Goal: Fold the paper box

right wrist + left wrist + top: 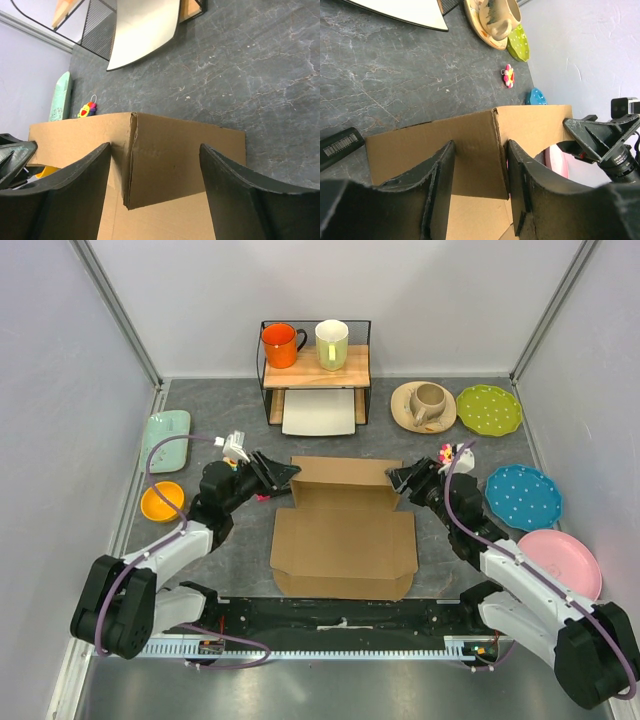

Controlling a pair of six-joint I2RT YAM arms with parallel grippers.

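The paper box (345, 540) lay in the middle of the dark stone-patterned table (235, 550), its broad base panel flat and its rear wall folded up to stand along the far edge, with short side flaps turned at both far corners. The left gripper (285, 472) was at the far left corner. Seen from its own wrist, its two black fingers (440, 170) stood apart on either side of the upright cardboard near the crease, though I could not tell whether the pads actually touched it. The right gripper (397, 478) was at the far right corner, jaws spread wide, the folded corner between them and nearer one finger than the other. Behind the box stood a wire shelf (315, 368) carrying an orange mug (281, 344) and a pale green mug (332, 343), with a white tray (320, 413) under it. To the right were a beige cup on a saucer (423, 405), a green spotted plate (489, 410), a blue spotted plate (523, 496) and a pink plate (560, 562). To the left lay a mint tray (166, 440) and an orange bowl (163, 502).
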